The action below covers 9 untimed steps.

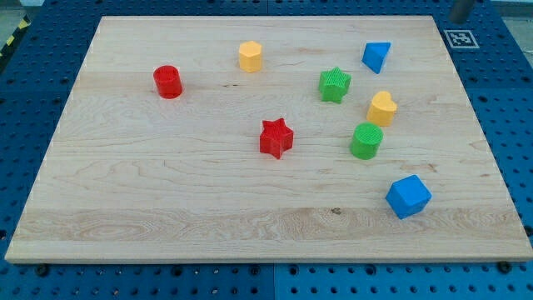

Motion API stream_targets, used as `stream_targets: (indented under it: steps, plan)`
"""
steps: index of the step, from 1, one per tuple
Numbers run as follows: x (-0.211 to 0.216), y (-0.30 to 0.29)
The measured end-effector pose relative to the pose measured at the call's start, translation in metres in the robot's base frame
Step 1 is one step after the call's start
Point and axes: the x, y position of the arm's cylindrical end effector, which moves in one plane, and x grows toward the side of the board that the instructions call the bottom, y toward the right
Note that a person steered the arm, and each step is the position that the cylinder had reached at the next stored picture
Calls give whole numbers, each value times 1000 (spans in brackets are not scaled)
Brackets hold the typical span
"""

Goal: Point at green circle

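My tip does not show clearly, and the rod has no jaws to open or close, so I place things by the view. A blurred grey shape [460, 9] sits at the view's top edge, right of centre; I cannot tell what it is. The green circle [366, 141] stands on the wooden board [166, 192], right of centre. The yellow heart [382, 108] is just above it, the green star [335, 85] is higher, and the blue cube [408, 197] is below to the right. The red star [276, 137] is to its left.

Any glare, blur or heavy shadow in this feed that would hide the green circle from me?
Camera view: even, soft lighting, only faint short shadows; sharp focus on the green circle and the wooden board; no glare; board edges look tapered by perspective; my tip is not clearly visible, only a blurred grey shape at the view's top right.
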Motion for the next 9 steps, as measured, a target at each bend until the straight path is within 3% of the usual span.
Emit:
stream_targets:
  steps: [2, 4, 5, 8, 9]
  plan:
    - [0, 0]
    - [68, 0]
    - [132, -1]
    - [305, -81]
    - [310, -141]
